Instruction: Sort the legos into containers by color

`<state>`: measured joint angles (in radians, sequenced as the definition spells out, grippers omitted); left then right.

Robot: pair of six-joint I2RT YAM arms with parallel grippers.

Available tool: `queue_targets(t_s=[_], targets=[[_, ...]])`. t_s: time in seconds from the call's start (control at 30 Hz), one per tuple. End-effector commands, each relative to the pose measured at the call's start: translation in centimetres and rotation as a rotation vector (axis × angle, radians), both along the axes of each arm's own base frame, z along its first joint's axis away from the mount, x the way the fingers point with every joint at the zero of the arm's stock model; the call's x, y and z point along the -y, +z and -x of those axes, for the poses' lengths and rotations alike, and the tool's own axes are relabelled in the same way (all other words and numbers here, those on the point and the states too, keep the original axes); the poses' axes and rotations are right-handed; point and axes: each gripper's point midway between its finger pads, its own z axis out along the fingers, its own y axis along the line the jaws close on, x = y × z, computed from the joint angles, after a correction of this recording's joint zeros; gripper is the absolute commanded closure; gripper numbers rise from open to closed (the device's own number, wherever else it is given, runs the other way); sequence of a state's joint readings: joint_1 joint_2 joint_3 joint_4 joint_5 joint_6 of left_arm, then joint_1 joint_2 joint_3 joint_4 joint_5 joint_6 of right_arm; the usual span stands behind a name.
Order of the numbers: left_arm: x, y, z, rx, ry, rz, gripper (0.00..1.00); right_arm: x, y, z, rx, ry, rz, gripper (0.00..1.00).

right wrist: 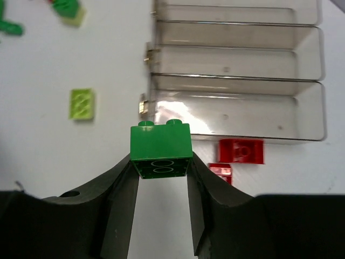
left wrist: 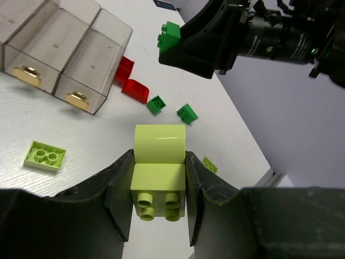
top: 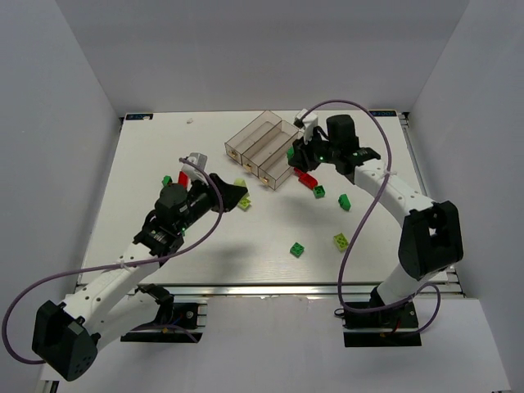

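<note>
**Green brick held just short of the trays**

Our right gripper (right wrist: 161, 164) was clamped on a small dark green studded brick (right wrist: 160, 145), its jaws partly apart around it; the joined clear smoky plastic trays (right wrist: 237, 80) lay directly ahead, their long compartments running crosswise to its reach, the nearest just beyond the brick; we judged that a short forward carry would bring the brick over that compartment. Our left gripper (left wrist: 159, 183) was likewise closed on a pale yellow-green brick (left wrist: 159, 156), standing off the trays' gold-knobbed ends and farther from them; the right arm was the nearer. A red brick (right wrist: 241, 151) lay on the white tabletop (right wrist: 54, 156) just beside the nearest wall.
</note>
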<state>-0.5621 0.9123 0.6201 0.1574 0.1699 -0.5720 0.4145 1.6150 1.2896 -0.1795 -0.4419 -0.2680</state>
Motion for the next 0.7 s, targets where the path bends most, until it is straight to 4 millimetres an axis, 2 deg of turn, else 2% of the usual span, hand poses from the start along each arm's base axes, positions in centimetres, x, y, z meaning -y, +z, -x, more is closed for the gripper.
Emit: queue_targets(t_s=[0.0,0.03,0.1,0.13,0.2,0.23,0.4,0.43,0.57,0.67], targets=[[-1.3,1.7,-1.1,-0.040,0.119,0.065,1.00,1.0,1.4,-5.8,0.122,-0.258,-0.042,1.00],[-1.3,1.8,-1.2,-0.044,0.123,0.075,1.00,1.0,0.5,-6.3,0.114,-0.271,-0.036,1.00],[-1.2,2.2,-1.3,-0.052,0.128,0.100,1.00,0.6,0.3,-7.1,0.142,-0.277,-0.059,1.00],[-1.2,2.5,-1.2,-0.050,0.125,0.112,1.00,0.6,-0.9,-7.6,0.131,-0.284,-0.046,1.00],[-1.0,2.8,-1.3,-0.049,0.122,0.128,1.00,0.2,-1.7,-8.4,0.129,-0.289,-0.043,1.00],[-1.1,3.1,-1.2,-0.047,0.121,0.135,1.00,0.1,-3.2,-8.9,0.107,-0.289,-0.026,1.00],[-1.0,3.1,-1.0,-0.055,0.118,0.152,1.00,-1.0,-3.2,-11.2,0.136,-0.287,-0.042,1.00],[-1.0,3.1,-1.0,-0.057,0.118,0.154,1.00,-1.1,-4.6,-11.6,0.112,-0.289,-0.024,1.00],[-1.0,3.1,-1.0,-0.064,0.119,0.160,1.00,-1.5,-5.2,-12.5,0.111,-0.281,-0.013,0.93],[-0.9,3.2,-1.1,-0.062,0.118,0.165,1.00,-1.6,-5.7,-12.7,0.114,-0.275,-0.011,0.82]])
